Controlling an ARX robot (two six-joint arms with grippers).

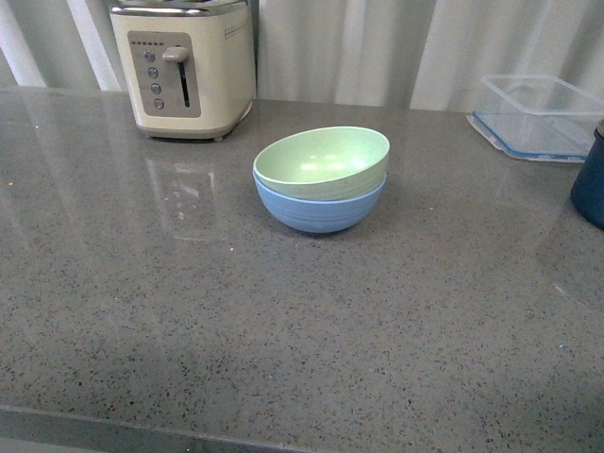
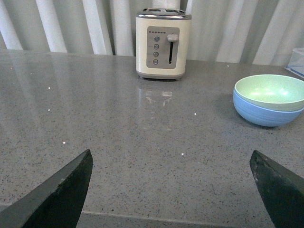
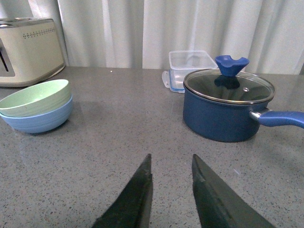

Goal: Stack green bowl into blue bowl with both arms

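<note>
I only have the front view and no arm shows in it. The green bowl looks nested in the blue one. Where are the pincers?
Observer: Both are back from the bowls and holding nothing. The left pincer is wide open over bare counter.
Operator: And the right one?
Observer: The right pincer has only a narrow gap between its fingers, with nothing between them.
Operator: What is that dark blue thing at my right edge?
Observer: A pot with a glass lid and a blue knob, its handle pointing away from the green bowl and blue bowl.
</note>
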